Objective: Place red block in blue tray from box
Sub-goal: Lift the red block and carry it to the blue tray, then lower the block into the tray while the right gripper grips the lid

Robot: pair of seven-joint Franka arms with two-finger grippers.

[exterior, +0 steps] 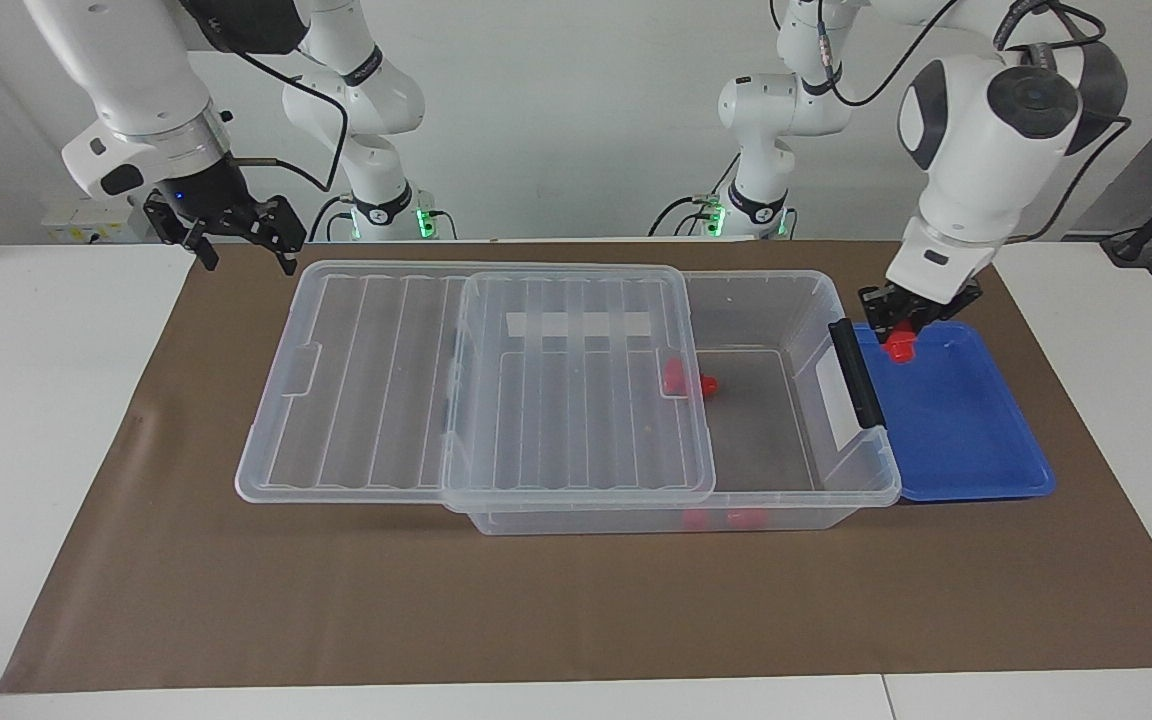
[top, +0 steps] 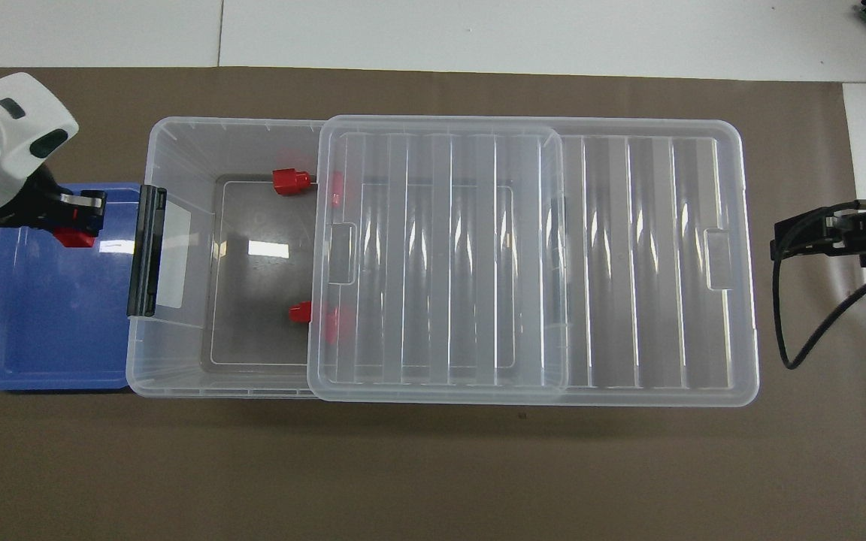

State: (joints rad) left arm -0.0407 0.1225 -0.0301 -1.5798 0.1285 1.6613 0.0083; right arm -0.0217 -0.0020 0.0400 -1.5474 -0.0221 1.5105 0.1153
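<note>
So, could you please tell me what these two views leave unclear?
- Overhead view: the left end effector is partly covered by its own wrist, hiding its grip on the red block.
- Both views: the ribbed lid blurs the red pieces under it.
- Overhead view: the right end effector is cut off by the edge.

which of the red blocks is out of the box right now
The red block clamped in the left gripper, up over the blue tray. The other red pieces lie inside the box, partly under its slid-aside lid.

Bright even light, glare on clear lid [top: 440,255]
</note>
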